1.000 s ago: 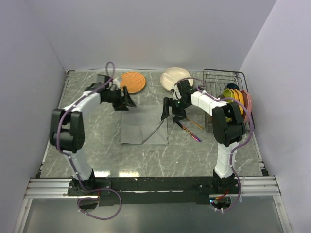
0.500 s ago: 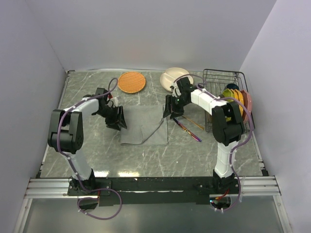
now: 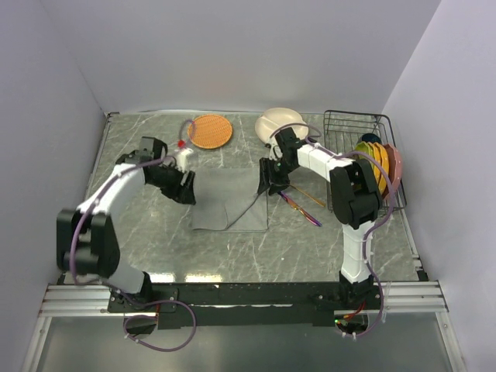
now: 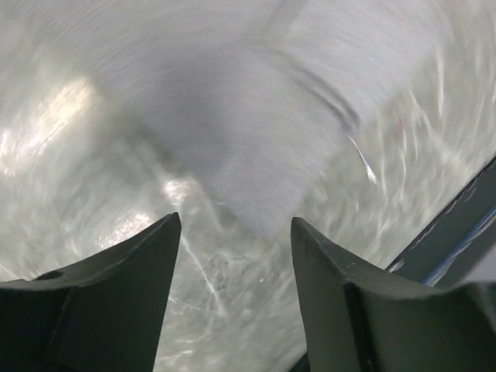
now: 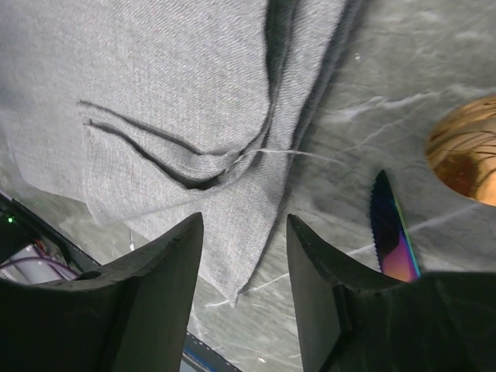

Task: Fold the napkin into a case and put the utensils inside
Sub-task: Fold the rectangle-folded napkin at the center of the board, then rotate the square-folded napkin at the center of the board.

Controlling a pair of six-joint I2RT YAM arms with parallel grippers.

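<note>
Left end effector [image 3: 186, 188], spread, has moved from woven mat [image 3: 211, 131] to napkin [image 3: 229, 203] left edge; right end effector [image 3: 267, 178], spread, remains at right edge.

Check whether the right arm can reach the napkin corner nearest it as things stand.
Probably yes: the right gripper hangs open just above that corner of the napkin, nothing between them; the knife lies clear to one side.
</note>
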